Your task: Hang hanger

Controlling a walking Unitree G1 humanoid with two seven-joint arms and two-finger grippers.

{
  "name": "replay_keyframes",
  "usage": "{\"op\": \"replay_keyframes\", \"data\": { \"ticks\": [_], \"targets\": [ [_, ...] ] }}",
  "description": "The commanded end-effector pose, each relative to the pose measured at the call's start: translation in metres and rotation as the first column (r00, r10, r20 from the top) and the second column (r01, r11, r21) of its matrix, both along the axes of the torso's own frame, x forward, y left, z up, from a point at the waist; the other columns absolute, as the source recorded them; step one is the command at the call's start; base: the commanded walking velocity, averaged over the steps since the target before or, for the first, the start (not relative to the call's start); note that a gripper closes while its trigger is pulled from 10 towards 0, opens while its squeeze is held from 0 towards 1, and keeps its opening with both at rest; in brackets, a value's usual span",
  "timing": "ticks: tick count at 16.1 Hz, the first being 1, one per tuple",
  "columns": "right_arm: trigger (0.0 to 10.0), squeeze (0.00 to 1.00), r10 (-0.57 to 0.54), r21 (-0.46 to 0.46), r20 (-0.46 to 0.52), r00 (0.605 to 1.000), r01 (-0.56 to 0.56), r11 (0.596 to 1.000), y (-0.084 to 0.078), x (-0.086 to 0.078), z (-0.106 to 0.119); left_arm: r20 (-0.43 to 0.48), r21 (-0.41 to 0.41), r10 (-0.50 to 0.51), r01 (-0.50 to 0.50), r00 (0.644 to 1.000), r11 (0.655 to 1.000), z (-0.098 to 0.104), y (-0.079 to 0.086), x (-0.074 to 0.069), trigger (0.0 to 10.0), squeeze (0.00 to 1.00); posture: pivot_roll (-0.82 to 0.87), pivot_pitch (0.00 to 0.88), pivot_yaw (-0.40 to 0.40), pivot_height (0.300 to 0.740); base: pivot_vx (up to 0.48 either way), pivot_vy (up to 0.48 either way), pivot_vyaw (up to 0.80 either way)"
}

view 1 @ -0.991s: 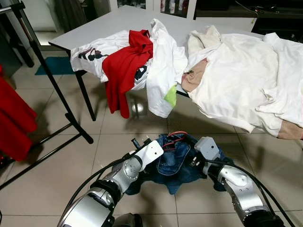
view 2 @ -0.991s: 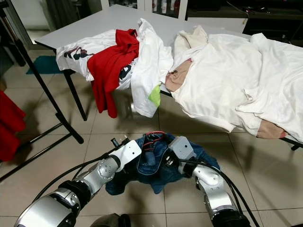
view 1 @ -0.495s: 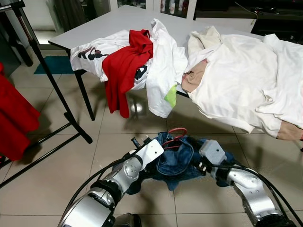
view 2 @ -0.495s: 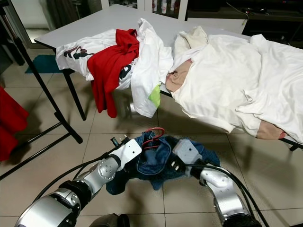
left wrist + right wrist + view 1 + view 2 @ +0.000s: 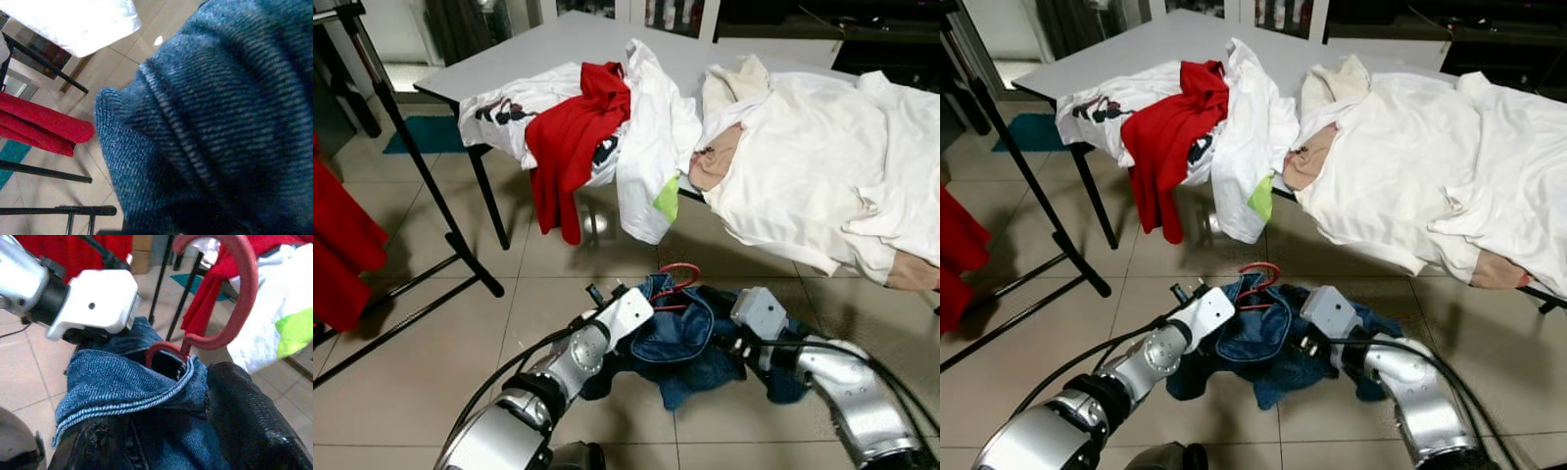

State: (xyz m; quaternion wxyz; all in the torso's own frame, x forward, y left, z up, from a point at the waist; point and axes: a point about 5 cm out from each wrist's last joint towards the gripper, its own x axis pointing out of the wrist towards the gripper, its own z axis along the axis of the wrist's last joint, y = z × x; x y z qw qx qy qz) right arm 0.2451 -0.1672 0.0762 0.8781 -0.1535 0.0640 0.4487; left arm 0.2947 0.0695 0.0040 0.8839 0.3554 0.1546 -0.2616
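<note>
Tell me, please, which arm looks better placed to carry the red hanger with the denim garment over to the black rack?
Probably the left. The black rack stands on the robot's left, and the left gripper is on that side of the denim garment. The red hanger sits just ahead of the right gripper.

We see two silver, segmented arms with black joint rings and black cables looping along them. Left wrist housing (image 5: 625, 315) is a white box with a small dark screw hole; right wrist housing (image 5: 760, 311) is a grey box. Finger pads (image 5: 254, 431) are black and textured.
</note>
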Motion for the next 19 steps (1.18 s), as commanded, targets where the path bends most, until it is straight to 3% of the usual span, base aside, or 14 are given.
{"op": "replay_keyframes", "data": {
  "ticks": [1, 2, 4, 5, 12, 13, 14, 16, 17, 19],
  "targets": [
    [10.0, 0.93, 0.045, 0.023, -0.030, 0.999, -0.044, 0.999, 0.0028, -0.0046, 0.0041, 0.023, -0.012, 0.002, -0.002, 1.000, 1.000, 0.0039, -0.0020, 0.0028, 10.0, 0.00, -0.03, 0.003, 0.023, 0.740, 0.000, 0.000, 0.00],
    [10.0, 1.00, 0.069, 0.015, -0.055, 0.996, -0.068, 0.998, 0.0020, -0.0077, 0.0043, 0.024, -0.012, 0.003, -0.003, 1.000, 1.000, 0.0039, -0.0019, 0.0028, 10.0, 0.00, -0.03, 0.002, 0.024, 0.740, 0.000, 0.000, 0.00],
    [10.0, 1.00, 0.092, 0.010, -0.073, 0.993, -0.091, 0.996, 0.0026, -0.0113, 0.0050, 0.025, -0.011, 0.003, -0.003, 1.000, 1.000, 0.0037, -0.0016, 0.0027, 10.0, 0.00, -0.03, 0.002, 0.024, 0.740, 0.000, 0.000, 0.00],
    [10.0, 0.00, 0.104, -0.010, -0.077, 0.992, -0.105, 0.994, 0.0038, -0.0136, 0.0045, 0.025, -0.011, 0.004, -0.003, 1.000, 1.000, 0.0036, -0.0014, 0.0026, 10.0, 0.00, -0.03, 0.002, 0.024, 0.740, 0.000, 0.000, 0.00],
    [10.0, 0.00, 0.077, -0.028, -0.040, 0.996, -0.078, 0.997, 0.0041, -0.0103, 0.0096, 0.027, -0.006, 0.008, -0.008, 1.000, 1.000, 0.0034, 0.0012, 0.0030, 10.0, 0.00, -0.03, 0.002, 0.027, 0.740, 0.000, 0.000, 0.00],
    [10.0, 0.91, 0.063, -0.022, -0.032, 0.997, -0.064, 0.998, 0.0019, -0.0091, 0.0110, 0.027, -0.005, 0.009, -0.009, 1.000, 1.000, 0.0032, 0.0017, 0.0029, 10.0, 0.00, -0.03, 0.002, 0.027, 0.740, 0.000, 0.000, 0.00],
    [10.0, 1.00, 0.056, -0.015, -0.031, 0.998, -0.057, 0.998, 0.0006, -0.0087, 0.0121, 0.027, -0.004, 0.010, -0.010, 1.000, 1.000, 0.0032, 0.0021, 0.0029, 10.0, 0.00, -0.03, 0.003, 0.027, 0.740, 0.000, 0.000, 0.00],
    [10.0, 1.00, 0.058, -0.029, -0.028, 0.998, -0.059, 0.998, 0.0000, -0.0097, 0.0116, 0.028, -0.002, 0.012, -0.012, 1.000, 1.000, 0.0031, 0.0025, 0.0030, 10.0, 0.00, -0.03, 0.003, 0.027, 0.740, 0.000, 0.000, 0.00],
    [10.0, 0.00, 0.058, -0.032, -0.026, 0.998, -0.059, 0.998, -0.0001, -0.0101, 0.0109, 0.029, -0.002, 0.012, -0.012, 1.000, 1.000, 0.0031, 0.0026, 0.0030, 10.0, 0.00, -0.03, 0.003, 0.027, 0.740, 0.000, 0.000, 0.00],
    [10.0, 0.00, 0.015, -0.051, 0.023, 1.000, -0.014, 0.999, -0.0030, -0.0065, 0.0082, 0.032, -0.004, 0.015, -0.015, 0.999, 1.000, 0.0035, 0.0028, 0.0034, 10.0, 0.00, -0.03, 0.003, 0.027, 0.740, 0.000, 0.000, 0.00]
  ]
}}
